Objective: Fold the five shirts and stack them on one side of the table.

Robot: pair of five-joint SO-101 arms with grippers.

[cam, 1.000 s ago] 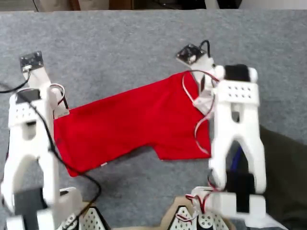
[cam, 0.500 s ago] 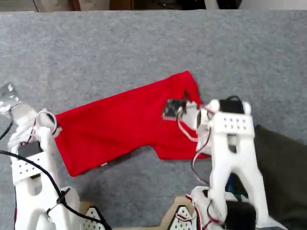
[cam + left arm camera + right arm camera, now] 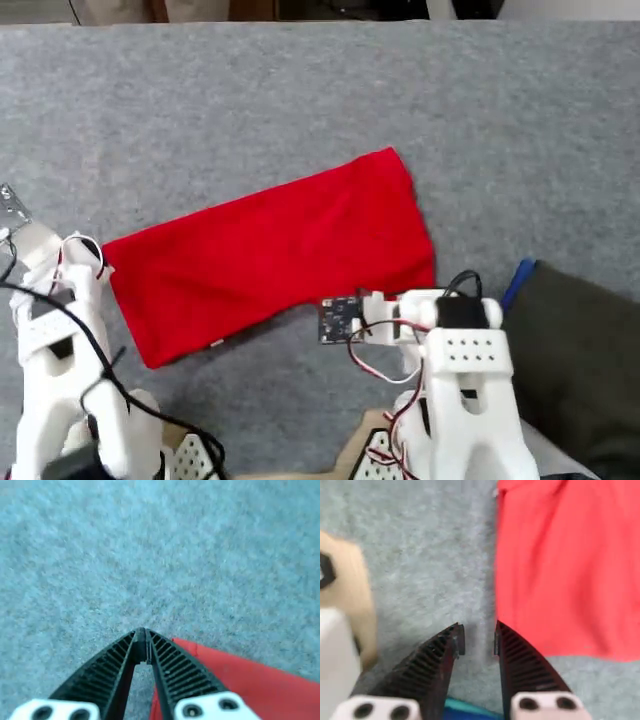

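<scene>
I am hovering with my left gripper [image 3: 141, 636] pressed together just beside the shirt [image 3: 240, 685] and my right gripper [image 3: 477, 638] slightly spread at its edge

Shirt [image 3: 270, 255]: matt red cloth. Counter [image 3: 250, 90] is covered in rough grey felt. Right end effector [image 3: 478, 638]: ribbed black plastic.

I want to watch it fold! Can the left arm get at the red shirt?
Probably yes. The left gripper sits right beside the edge of the red shirt, and nothing lies between them.
</scene>
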